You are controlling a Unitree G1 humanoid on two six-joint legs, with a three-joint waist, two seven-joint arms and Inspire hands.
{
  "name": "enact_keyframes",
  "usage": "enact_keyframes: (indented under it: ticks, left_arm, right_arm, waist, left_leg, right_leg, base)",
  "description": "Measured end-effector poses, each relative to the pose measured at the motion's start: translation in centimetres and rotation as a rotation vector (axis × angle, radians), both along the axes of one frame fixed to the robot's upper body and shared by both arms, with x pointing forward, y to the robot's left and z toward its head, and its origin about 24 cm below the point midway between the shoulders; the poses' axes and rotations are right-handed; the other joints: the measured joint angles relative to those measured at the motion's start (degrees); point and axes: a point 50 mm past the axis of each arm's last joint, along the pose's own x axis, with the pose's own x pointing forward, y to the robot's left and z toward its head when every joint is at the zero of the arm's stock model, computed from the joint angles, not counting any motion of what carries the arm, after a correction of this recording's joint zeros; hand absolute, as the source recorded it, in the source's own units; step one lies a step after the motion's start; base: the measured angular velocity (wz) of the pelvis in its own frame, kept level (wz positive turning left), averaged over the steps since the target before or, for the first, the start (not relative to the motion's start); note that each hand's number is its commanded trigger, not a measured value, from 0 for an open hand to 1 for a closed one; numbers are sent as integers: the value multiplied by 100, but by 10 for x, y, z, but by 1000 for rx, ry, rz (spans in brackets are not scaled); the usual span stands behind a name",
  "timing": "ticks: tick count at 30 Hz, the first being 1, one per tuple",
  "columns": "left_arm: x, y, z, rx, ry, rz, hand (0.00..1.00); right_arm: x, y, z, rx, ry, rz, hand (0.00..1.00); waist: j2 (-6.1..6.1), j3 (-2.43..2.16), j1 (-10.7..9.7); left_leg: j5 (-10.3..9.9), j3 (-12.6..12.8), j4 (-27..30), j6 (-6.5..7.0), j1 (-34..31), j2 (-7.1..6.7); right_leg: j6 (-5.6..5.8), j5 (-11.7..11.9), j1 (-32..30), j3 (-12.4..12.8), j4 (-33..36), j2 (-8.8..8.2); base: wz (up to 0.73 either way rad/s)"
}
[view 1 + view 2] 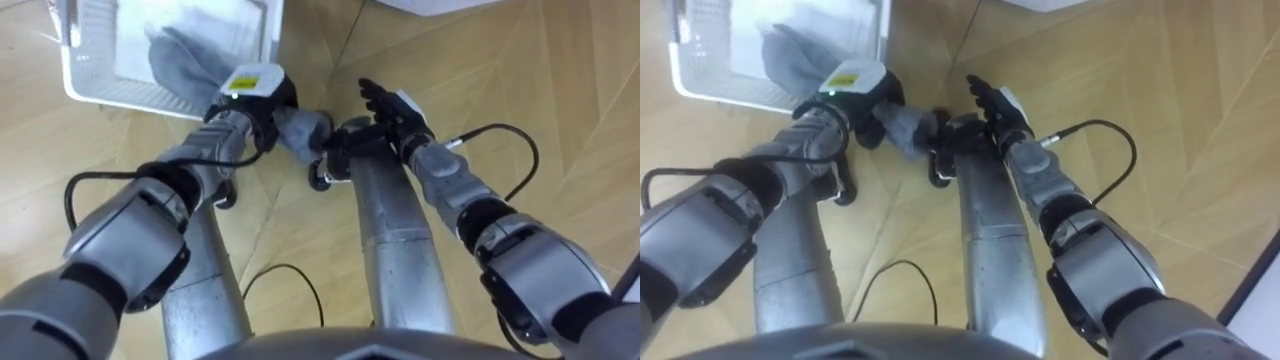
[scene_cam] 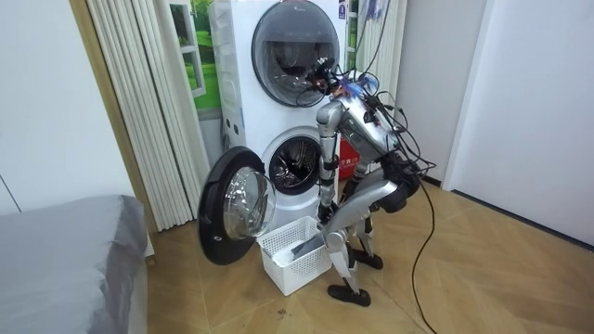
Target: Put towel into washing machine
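While the left hand clutches the crumpled grey towel in curled fingers, the right hand has its fingers spread.

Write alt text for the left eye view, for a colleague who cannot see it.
The left hand grips a grey towel that trails out of a white basket on the wooden floor. The right hand is open beside the towel's free end.
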Motion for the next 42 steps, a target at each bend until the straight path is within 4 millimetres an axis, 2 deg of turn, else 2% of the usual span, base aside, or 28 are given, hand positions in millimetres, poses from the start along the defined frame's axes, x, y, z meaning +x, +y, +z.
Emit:
enact_keyframes:
  ticks: [4,10,13,16,18,20,21,28,31,34,35,36,40,42]
  left_arm:
    - [-8,-4,-8,-10,37,-5,100]
    - [-20,-10,-20,-24,78,-8,100]
    - [-22,-12,-22,-26,68,-14,100]
    - [-25,-13,-23,-40,49,0,100]
    - [-24,-13,-22,-66,22,25,100]
    - [-24,-13,-21,-94,-10,48,100]
    - [-24,-12,-20,-114,-32,64,100]
    - [-21,-7,-8,-261,-165,167,100]
    - [-21,-6,-4,-359,-204,233,100]
    - [-21,-5,2,-529,-202,346,100]
    - [-22,-6,4,-611,-183,395,100]
    - [-23,-7,4,-696,-146,438,100]
    - [-27,-4,1,-953,-3,571,100]
    - [-32,-3,-5,-1128,116,645,100]
  right_arm:
    - [-9,-2,-10,-11,46,-7,0]
    - [-25,-8,-25,-40,122,-4,0]
    - [-32,-11,-30,-45,148,-13,0]
    - [-36,-9,-34,-38,160,-13,0]
    - [-37,-9,-34,-38,157,-10,0]
    - [-38,-10,-34,-38,149,-11,0]
    - [-40,-12,-34,-40,140,-10,0]
    - [-39,-25,-32,-75,120,-14,0]
    - [-38,-24,-28,-66,87,-8,0]
    - [-39,-24,-28,-66,74,4,0]
    - [-42,-25,-30,-71,81,7,0]
    - [-46,-25,-32,-71,87,5,0]
    - [-50,-23,-34,-55,96,17,0]
    - [-52,-19,-35,-62,98,40,0]
  waist:
    - [6,-4,53]
    - [80,-53,288]
    - [134,-75,444]
    - [258,-82,558]
    - [326,-85,593]
    - [348,-83,667]
    - [350,-84,685]
    - [369,-84,735]
    - [384,-92,741]
    - [417,-109,771]
    - [447,-130,819]
    - [481,-163,862]
    - [481,-190,893]
    - [436,-219,872]
  left_leg:
    - [14,47,-257,0,457,4]
    - [187,225,-941,39,1301,1]
    - [261,280,-1241,53,1716,-5]
    - [309,284,-1509,57,2152,-14]
    - [394,307,-1794,91,2488,-98]
    - [437,324,-1954,107,2694,-132]
    - [483,317,-2069,120,2808,-192]
    - [541,299,-2217,171,3090,-280]
    - [547,288,-2267,179,3152,-286]
    - [547,265,-2241,179,3144,-287]
    - [553,268,-2241,182,3146,-287]
    - [570,266,-2249,189,3147,-297]
    - [623,287,-2275,184,3197,-312]
    - [641,261,-2239,173,3174,-297]
  right_leg:
    - [11,22,447,-7,-257,-12]
    - [57,212,1244,-9,-928,-44]
    - [87,282,1651,-42,-1231,-36]
    - [122,362,2131,-81,-1562,4]
    - [179,414,2454,-85,-1794,-37]
    - [195,448,2662,-112,-1942,-71]
    - [202,451,2773,-141,-2001,-121]
    - [221,461,3111,-340,-2161,-274]
    - [230,466,3201,-383,-2187,-283]
    - [230,466,3207,-394,-2166,-285]
    - [231,466,3211,-395,-2166,-290]
    - [232,466,3215,-390,-2162,-301]
    - [237,469,3235,-351,-2145,-314]
    - [239,473,3230,-355,-2129,-288]
  base:
    - [0]
    - [-3]
    - [1]
    - [1]
    - [12]
    - [11]
    - [18]
    - [10]
    - [5]
    - [3]
    - [0]
    - [0]
    - [1]
    - [4]
